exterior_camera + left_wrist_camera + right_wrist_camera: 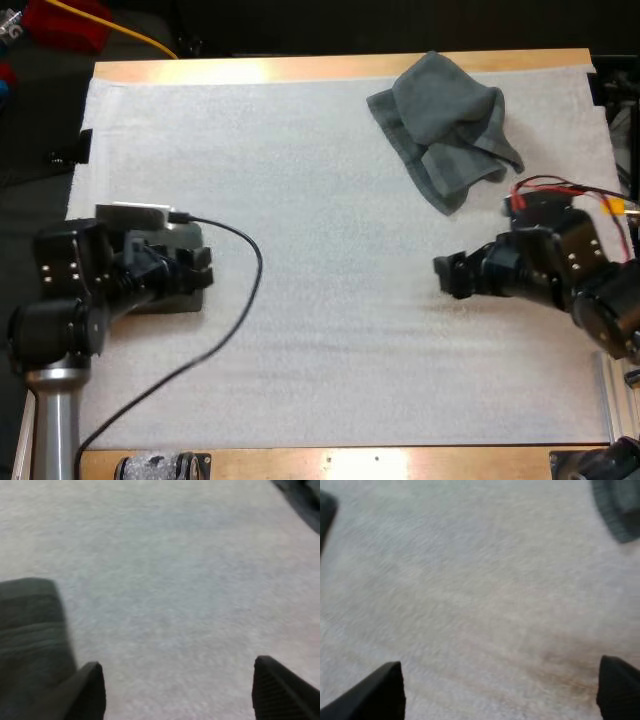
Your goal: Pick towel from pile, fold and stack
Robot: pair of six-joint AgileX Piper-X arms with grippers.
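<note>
Both the left gripper point(204, 270) and right gripper point(443, 273) hang empty, fingers spread, seemingly ready to pick. One crumpled towel point(445, 125) waits at the mat's point(320, 190) far right; a folded towel point(30, 630) lies under the left gripper.

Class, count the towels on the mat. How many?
2: a crumpled towel at the mat's far right, and a folded towel by the left gripper; it may be a stack hiding more.

Overhead; wrists close over shared mat point(330, 270)
</note>
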